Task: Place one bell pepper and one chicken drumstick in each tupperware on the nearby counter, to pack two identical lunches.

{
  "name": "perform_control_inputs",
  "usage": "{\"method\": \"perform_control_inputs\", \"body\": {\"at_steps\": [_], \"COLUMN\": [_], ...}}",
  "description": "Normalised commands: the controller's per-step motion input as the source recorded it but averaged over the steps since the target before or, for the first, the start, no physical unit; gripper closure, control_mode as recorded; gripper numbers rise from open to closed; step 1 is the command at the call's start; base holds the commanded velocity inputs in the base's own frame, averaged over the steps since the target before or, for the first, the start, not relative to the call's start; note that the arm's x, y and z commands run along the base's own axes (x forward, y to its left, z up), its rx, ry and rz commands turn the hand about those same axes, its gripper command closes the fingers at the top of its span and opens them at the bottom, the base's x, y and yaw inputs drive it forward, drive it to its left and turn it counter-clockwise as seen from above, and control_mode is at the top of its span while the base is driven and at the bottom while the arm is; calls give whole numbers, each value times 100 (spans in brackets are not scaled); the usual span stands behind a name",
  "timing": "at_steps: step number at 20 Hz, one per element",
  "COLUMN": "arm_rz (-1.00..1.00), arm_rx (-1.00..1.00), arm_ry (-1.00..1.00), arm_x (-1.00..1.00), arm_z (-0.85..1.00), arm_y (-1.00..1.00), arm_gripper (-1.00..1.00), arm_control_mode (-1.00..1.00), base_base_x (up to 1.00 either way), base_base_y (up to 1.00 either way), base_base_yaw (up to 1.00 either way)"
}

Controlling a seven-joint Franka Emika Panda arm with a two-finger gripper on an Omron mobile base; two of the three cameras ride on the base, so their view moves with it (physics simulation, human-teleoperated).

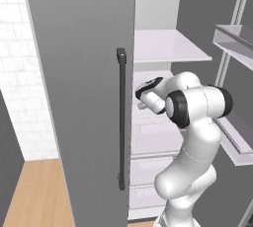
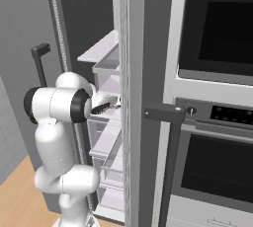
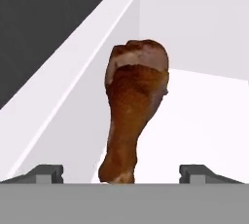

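A brown chicken drumstick [image 3: 133,106] lies on a white fridge shelf [image 3: 204,111], thick end away from me and thin bone end toward me. My gripper [image 3: 121,174] is open, and the bone end lies between its two fingertips [image 3: 46,173] with a gap on each side. In the base views my arm reaches into the open fridge at mid height, with the hand [image 1: 148,93] going in past the door edge. The bell pepper, the tupperware and the counter are out of view.
The grey fridge door [image 1: 79,97] with its dark handle [image 1: 121,117] stands close on the left. White shelves [image 1: 168,46] lie above and below the hand, and door bins [image 1: 237,43] are on the right. A low white shelf wall [image 3: 73,86] runs beside the drumstick. A wall oven [image 2: 217,122] stands to the right.
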Motion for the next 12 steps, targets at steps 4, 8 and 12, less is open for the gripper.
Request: {"method": "perform_control_inputs", "body": {"at_steps": [4, 8, 12], "arm_rz": [4, 2, 1], "arm_rx": [0, -1, -9], "arm_ry": [0, 0, 0], "arm_x": [40, 37, 23], "arm_z": [-27, -29, -62], "arm_y": [0, 0, 10], "arm_gripper": [-100, -100, -100], "arm_control_mode": [-100, -100, -100], "base_base_x": [0, 0, 0], "base_base_y": [0, 0, 0], "base_base_yaw": [0, 0, 0]}}
